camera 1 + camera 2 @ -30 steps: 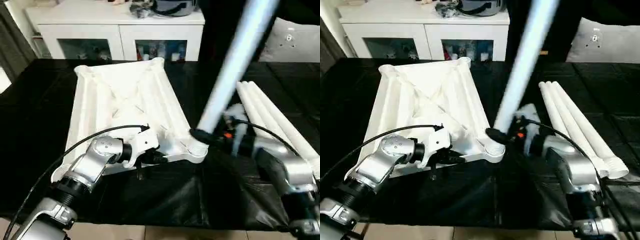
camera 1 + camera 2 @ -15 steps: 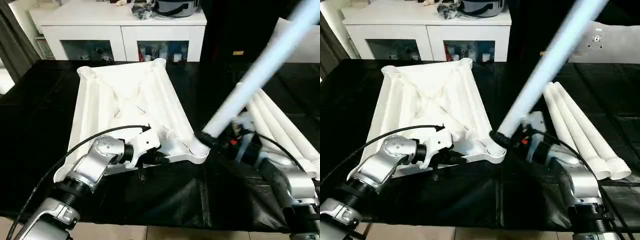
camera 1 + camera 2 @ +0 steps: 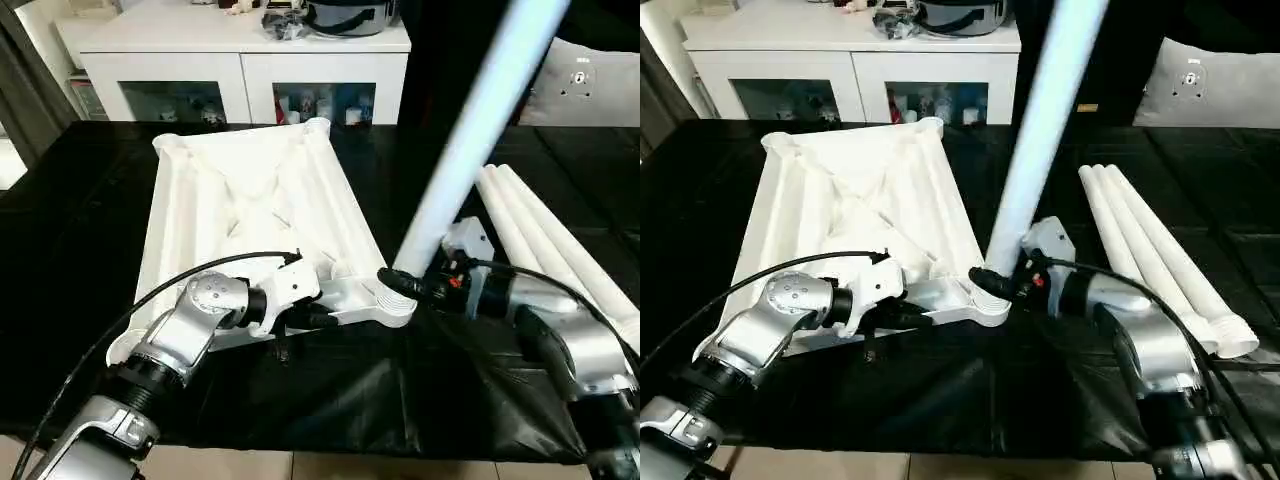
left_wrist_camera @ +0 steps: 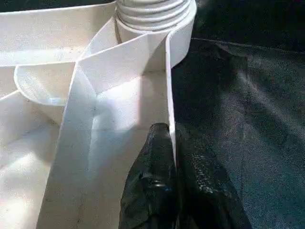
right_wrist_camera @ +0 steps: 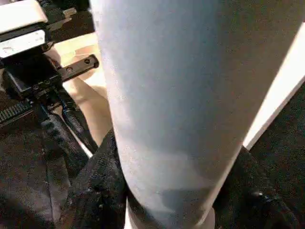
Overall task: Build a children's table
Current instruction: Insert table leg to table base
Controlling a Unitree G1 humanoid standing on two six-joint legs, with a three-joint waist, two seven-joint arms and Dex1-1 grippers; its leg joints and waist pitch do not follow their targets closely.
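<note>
At near corner socket [image 3: 392, 297]: leg [image 3: 470, 140], long axis tilted up and away; right gripper [image 3: 400, 285] clamps its base; left gripper [image 4: 172, 157] pinches tabletop [image 3: 240, 190] rim.

Head stereo pair looks forward-down, sharing table top [image 3: 250, 200]; wrist views sit close along own tool.

Tabletop [image 3: 250, 190] left; three legs [image 3: 545, 235] right; fourth leg [image 3: 480, 120] between, upright.
</note>
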